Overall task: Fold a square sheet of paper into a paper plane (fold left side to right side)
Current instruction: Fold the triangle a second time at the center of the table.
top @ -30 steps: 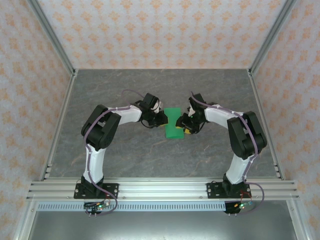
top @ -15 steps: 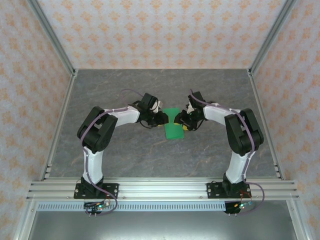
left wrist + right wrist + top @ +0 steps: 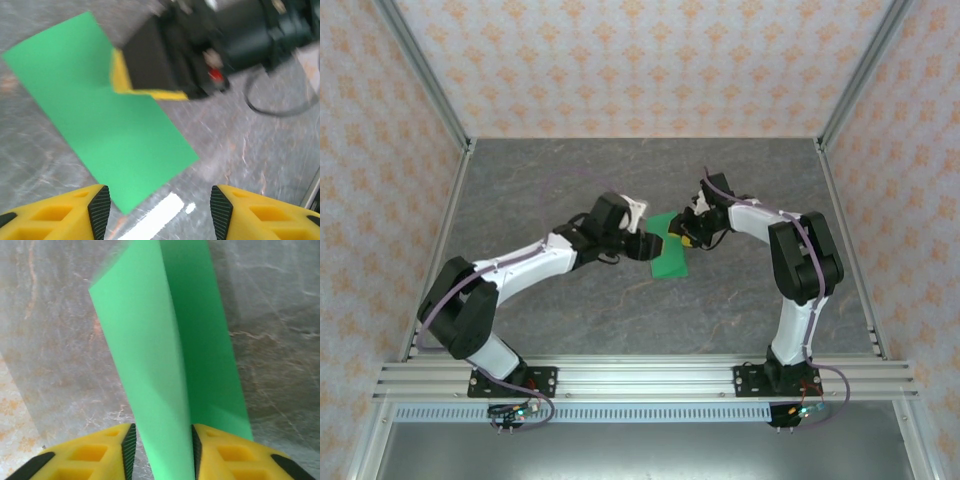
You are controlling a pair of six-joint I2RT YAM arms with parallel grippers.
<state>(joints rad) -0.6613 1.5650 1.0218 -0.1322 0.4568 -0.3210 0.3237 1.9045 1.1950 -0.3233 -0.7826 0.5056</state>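
While the L gripper (image 3: 642, 244) hovers just beside the paper's (image 3: 669, 262) left edge, jaws spread w/ nothing between, the green sheet sits mid-table (image 3: 570, 180), one flap raised. In the L wrist view, the R gripper's (image 3: 140, 75) black body blocks part of the sheet's far edge. The R jaws are closing on the raised flap btwn yellow fingers (image 3: 100, 452). Patterned walls (image 3: 620, 60) surround the table.

Plain green paper (image 3: 145, 365), yellow fingers (image 3: 90, 454)
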